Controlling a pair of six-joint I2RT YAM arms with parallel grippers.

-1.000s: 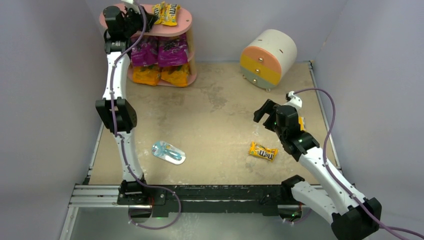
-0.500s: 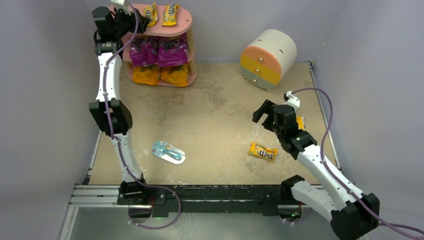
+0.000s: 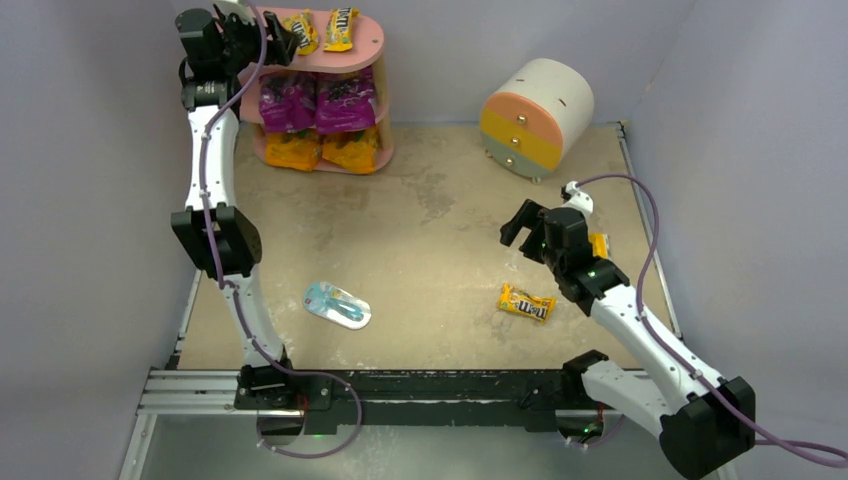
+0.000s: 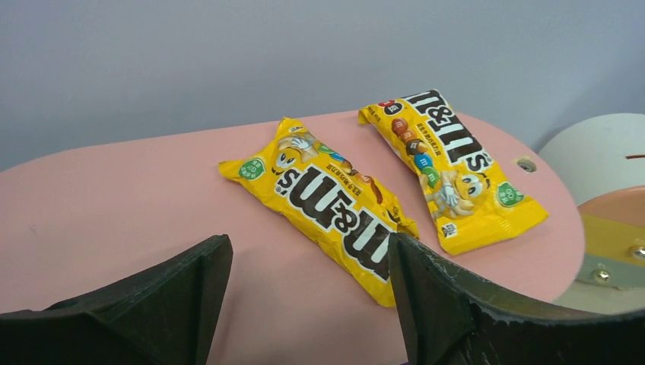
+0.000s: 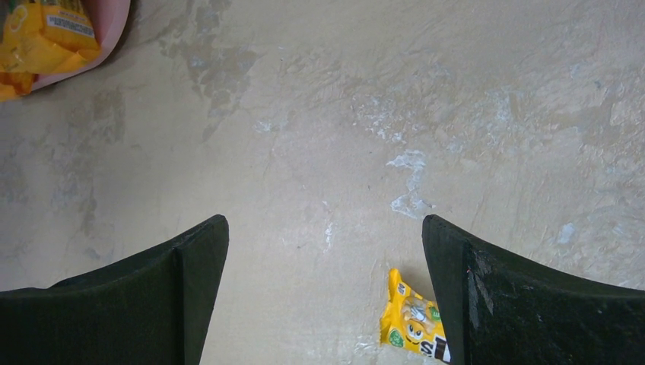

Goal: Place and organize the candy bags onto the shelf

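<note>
The candy bags [image 3: 318, 100] sit on the pink shelf [image 3: 368, 42], in the upper left of the top view. One M&M's pack [image 3: 526, 302] lies on the table [image 3: 430, 240], lower right. The left gripper [image 4: 308, 251] and the right gripper [image 5: 323, 224] both have their jaws spread and hold nothing.

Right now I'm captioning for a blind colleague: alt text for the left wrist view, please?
Two glossy yellow M&M's packs, the nearer pack and the farther pack, lie flat side by side on the shelf's pink oval top board. The left gripper, black-fingered, stands open and empty in the foreground; a round cream drum cabinet shows at the right edge.
</note>
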